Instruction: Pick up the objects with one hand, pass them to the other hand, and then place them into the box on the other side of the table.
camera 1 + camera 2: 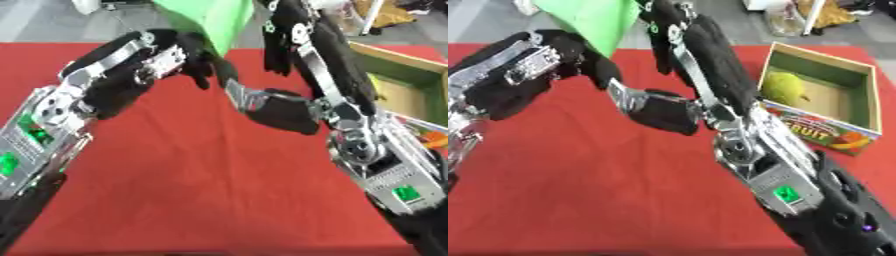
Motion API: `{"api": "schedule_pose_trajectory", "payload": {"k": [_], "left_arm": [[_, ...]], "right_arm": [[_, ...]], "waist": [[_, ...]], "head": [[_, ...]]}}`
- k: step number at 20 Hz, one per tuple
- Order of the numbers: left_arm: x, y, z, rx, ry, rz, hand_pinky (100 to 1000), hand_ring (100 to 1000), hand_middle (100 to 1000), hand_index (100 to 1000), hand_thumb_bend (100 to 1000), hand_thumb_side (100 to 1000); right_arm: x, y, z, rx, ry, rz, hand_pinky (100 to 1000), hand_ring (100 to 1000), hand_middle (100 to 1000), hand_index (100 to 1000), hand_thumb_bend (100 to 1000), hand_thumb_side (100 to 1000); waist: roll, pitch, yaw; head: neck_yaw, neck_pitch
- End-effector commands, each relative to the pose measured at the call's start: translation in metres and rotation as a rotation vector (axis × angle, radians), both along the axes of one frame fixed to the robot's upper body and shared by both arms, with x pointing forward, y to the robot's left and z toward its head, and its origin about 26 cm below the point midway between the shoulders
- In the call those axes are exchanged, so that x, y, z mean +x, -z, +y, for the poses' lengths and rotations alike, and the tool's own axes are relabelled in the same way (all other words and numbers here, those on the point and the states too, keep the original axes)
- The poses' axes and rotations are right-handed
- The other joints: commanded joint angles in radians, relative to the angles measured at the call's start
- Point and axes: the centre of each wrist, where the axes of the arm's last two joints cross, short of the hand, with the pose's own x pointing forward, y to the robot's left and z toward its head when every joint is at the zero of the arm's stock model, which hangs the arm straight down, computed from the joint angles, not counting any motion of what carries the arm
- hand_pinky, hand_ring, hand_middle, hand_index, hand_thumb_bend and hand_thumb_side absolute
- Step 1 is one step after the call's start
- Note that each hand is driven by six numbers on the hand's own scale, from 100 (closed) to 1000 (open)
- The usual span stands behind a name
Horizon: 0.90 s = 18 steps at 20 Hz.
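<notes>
Where raised off the table, between the two hands: green object (210, 20), flat-faced and bright green, plain surface, upper part cut off by the top edge of view. Lower corner pointing down between both hands.

Against the object's lower left edge: left hand (199, 67), black, arm entering from the lower left. Curl of this hand round the object: cannot tell, hidden by its own back.

Against the object's right edge: right hand (671, 37), black, forearm rising steeply from the lower right. Open or closed: cannot tell, for the same reason. Which hand bears the object: cannot tell.

To the right of the right hand and below it, on the table: box (866, 102), open-topped, tan rim, green inner walls, printed front wall reading "FRUIT" with coloured fruit pictures. Inside, toward the wall nearest the right arm: one yellow-green rounded item (785, 87), lying on the box floor. Rest of the floor visible as bare tan card.

Beneath both hands: table (579, 190), covered in red cloth.
</notes>
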Motion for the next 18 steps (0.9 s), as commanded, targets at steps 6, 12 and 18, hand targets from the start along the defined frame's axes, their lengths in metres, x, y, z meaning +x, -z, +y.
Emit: {"api": "schedule_pose_trajectory", "payload": {"k": [6,12,18], "left_arm": [[-0.0049,-0.0125,-0.0033,-0.014,0.025,-0.047,820,575,552,693,170,723],[-0.0048,-0.0127,-0.0034,-0.01,0.031,-0.052,821,577,555,696,169,714],[-0.0049,-0.0133,-0.004,-0.01,0.038,-0.057,822,578,555,696,166,712]], "right_arm": [[-0.0015,-0.0018,0.0023,-0.101,-0.062,0.009,198,346,189,898,239,435],[-0.0013,-0.0026,0.0021,-0.106,-0.059,0.006,196,344,187,882,239,434],[-0.0017,-0.003,0.0031,-0.101,-0.041,-0.003,194,342,185,862,248,430]], "waist": [[-0.005,-0.01,0.002],[-0.006,-0.012,0.003],[-0.006,-0.012,0.003]], "head": [[-0.001,0.005],[0.0,0.005],[-0.001,0.005]]}}
